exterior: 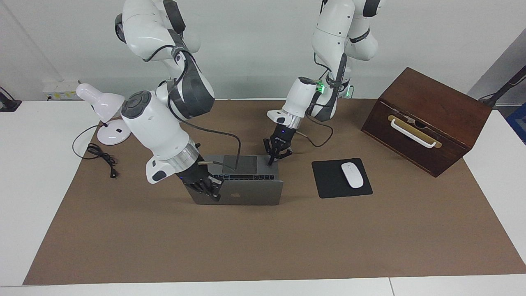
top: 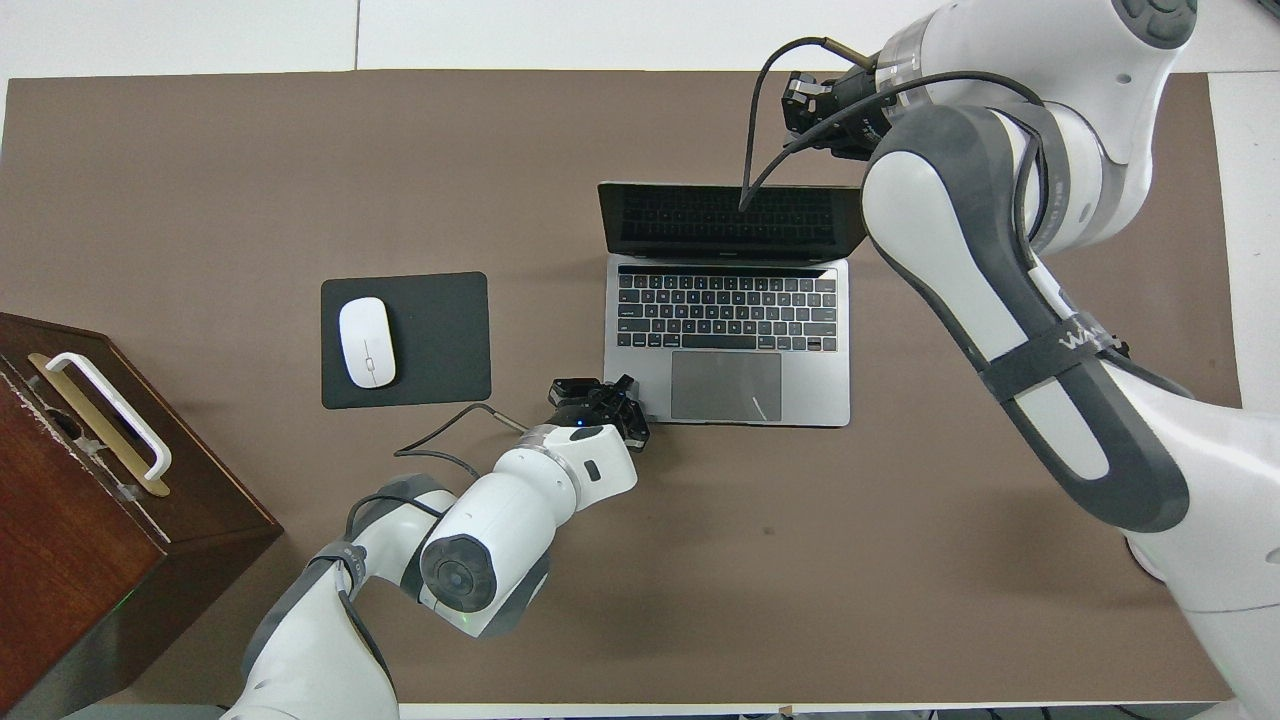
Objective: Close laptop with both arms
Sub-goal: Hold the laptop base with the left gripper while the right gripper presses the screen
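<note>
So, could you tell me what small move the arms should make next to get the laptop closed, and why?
Probably the right gripper, shut and held just behind the raised lid, should push that lid toward the robots. The laptop is open, its lid well up. The left gripper, also shut, sits at the base's corner nearest the robots, seemingly steadying it.
</note>
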Robot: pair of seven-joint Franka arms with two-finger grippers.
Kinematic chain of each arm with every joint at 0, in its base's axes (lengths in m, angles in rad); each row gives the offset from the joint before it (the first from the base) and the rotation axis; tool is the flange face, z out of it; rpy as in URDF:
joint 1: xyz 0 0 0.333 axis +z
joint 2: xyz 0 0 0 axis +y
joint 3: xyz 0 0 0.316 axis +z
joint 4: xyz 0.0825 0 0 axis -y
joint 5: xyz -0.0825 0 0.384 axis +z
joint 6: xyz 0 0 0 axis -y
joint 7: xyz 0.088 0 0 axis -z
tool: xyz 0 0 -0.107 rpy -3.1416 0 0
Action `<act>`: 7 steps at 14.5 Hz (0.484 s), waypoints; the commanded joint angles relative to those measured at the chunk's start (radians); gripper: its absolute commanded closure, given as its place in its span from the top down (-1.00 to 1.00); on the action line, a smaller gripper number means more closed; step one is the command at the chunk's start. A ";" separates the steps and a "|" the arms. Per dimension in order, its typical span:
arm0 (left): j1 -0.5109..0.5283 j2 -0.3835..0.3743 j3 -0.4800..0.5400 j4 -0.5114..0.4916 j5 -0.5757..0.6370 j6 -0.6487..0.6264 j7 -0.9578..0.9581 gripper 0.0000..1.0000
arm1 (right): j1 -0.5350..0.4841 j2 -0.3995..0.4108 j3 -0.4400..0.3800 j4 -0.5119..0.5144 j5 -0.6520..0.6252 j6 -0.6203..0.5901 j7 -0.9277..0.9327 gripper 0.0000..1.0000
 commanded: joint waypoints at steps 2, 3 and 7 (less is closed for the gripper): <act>0.020 0.050 0.007 -0.040 -0.013 0.065 0.086 -1.00 | -0.005 0.003 0.008 -0.014 0.022 0.026 0.012 -1.00; 0.022 0.055 0.007 -0.040 -0.013 0.065 0.091 -1.00 | -0.005 0.003 0.008 -0.020 0.022 0.026 0.012 -1.00; 0.021 0.064 0.007 -0.040 -0.013 0.070 0.094 -1.00 | -0.005 0.001 0.008 -0.026 0.023 0.024 0.012 -1.00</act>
